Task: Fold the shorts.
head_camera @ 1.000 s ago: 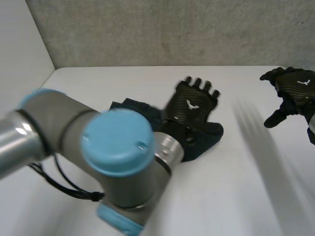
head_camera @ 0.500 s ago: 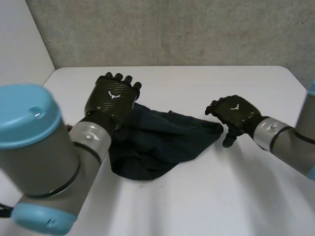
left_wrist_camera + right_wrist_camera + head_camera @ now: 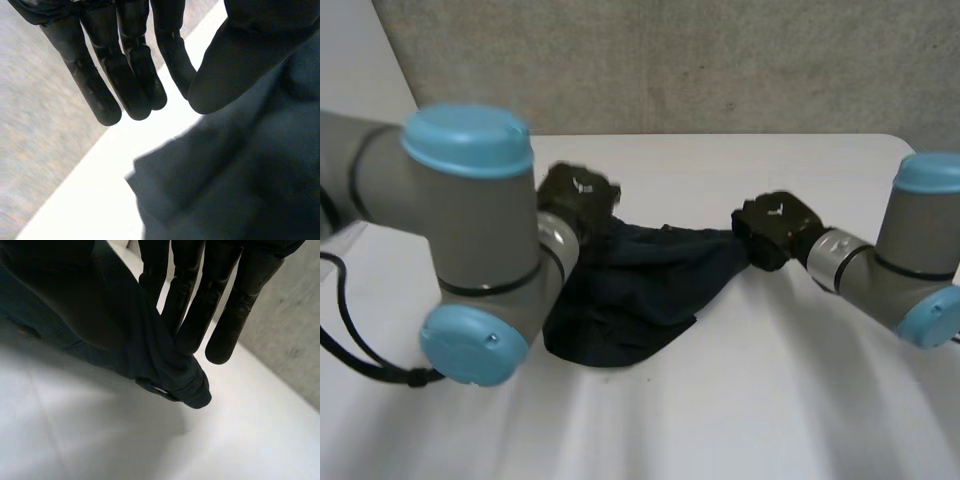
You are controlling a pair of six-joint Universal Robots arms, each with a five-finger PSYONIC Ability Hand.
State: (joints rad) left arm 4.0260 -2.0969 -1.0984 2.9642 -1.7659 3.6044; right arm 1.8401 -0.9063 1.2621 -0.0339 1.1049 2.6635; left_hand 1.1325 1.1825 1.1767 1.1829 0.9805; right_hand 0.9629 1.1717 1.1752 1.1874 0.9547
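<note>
The dark navy shorts (image 3: 640, 285) lie crumpled mid-table, their far edge drawn taut between my two hands. My left hand (image 3: 578, 195) is at the far left corner; in its wrist view the straight fingers (image 3: 125, 75) meet the thumb with the cloth (image 3: 240, 190) hanging from the thumb's side. At the far right corner my right hand (image 3: 775, 228) is shut on the cloth. There the shorts (image 3: 100, 315) run between the thumb and the fingers (image 3: 225, 300), with a hem corner sticking out below them.
The white table (image 3: 770, 400) reaches back to a grey wall (image 3: 670, 60). My left arm's big elbow (image 3: 470, 250) hangs over the table's near left, hiding bare table left of the shorts. Bare table lies in front of the shorts and to the right.
Both hands have come in onto the shorts' far corners and closed on the cloth. The left arm swung left, and the right hand came in from the far right.
</note>
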